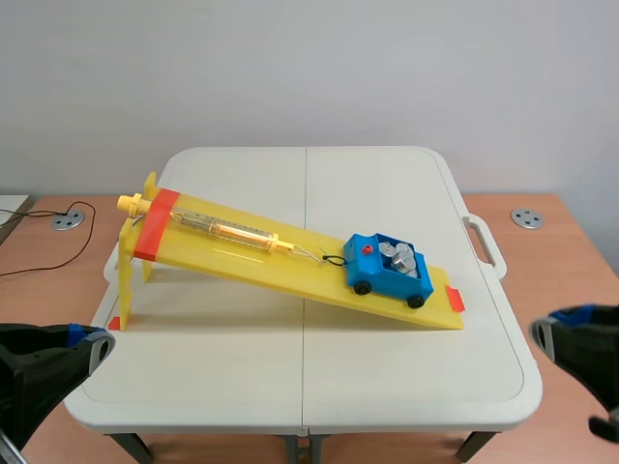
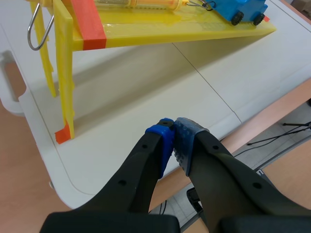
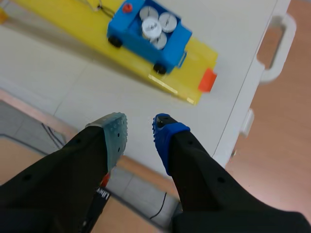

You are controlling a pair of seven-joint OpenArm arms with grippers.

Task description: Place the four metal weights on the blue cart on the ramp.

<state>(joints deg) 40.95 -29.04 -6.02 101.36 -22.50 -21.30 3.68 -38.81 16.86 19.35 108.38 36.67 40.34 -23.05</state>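
The blue cart [image 1: 387, 269] stands low on the yellow ramp [image 1: 242, 253], with several round metal weights [image 1: 399, 257] in its tray. In the right wrist view the cart [image 3: 148, 41] and its weights [image 3: 154, 24] lie well ahead of my right gripper [image 3: 140, 131], which is open and empty near the table's front edge. My right gripper [image 1: 556, 327] sits off the table's right front corner. My left gripper [image 2: 174, 138] is shut on nothing, hovering over the table's near left edge [image 1: 87, 340], far from the cart [image 2: 240, 8].
A spring scale [image 1: 232, 230] lies along the ramp, hooked to the cart by a wire. The ramp's raised end stands on yellow legs [image 2: 63, 82] at the left. The white folding table [image 1: 309, 358] has a handle [image 3: 279, 43] on its right side.
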